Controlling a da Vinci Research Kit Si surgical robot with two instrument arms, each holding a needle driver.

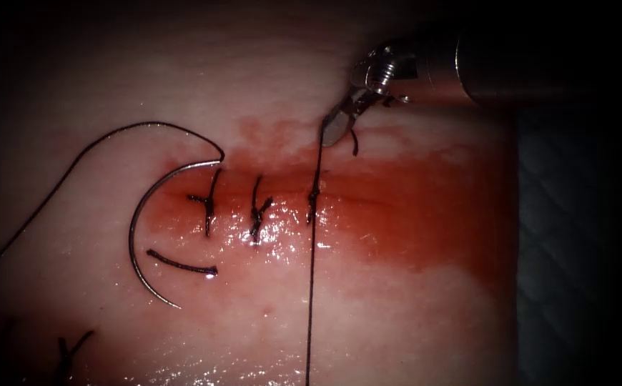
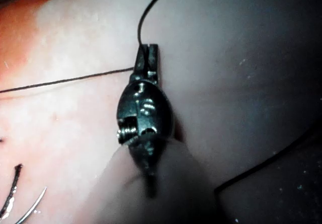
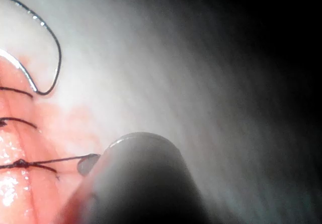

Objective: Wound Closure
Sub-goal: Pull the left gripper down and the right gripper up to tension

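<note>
The curved needle [image 1: 136, 236] lies free on the tissue [image 1: 411, 322] at the left end of the cut, held by neither tool; its tail thread [image 1: 146, 124] loops up and off to the left. My right tool [image 1: 336, 127] reaches in from the upper right, jaws shut on the thread [image 1: 318, 154] rising from the third stitch's knot [image 1: 313, 196]. From that knot a taut strand [image 1: 309, 300] runs straight down out of the picture. In the left wrist view my left tool [image 2: 148, 53] is shut on thread [image 2: 60, 80]. The right tool's tip [image 3: 86, 164] meets the strand from the knot [image 3: 20, 163].
Two earlier stitches [image 1: 208, 204] [image 1: 257, 212] cross the cut left of the third. A loose cut piece of thread [image 1: 182, 266] lies inside the needle's curve. Another knot [image 1: 68, 350] sits at the lower left. Red fluid [image 1: 411, 214] stains the tissue around the cut.
</note>
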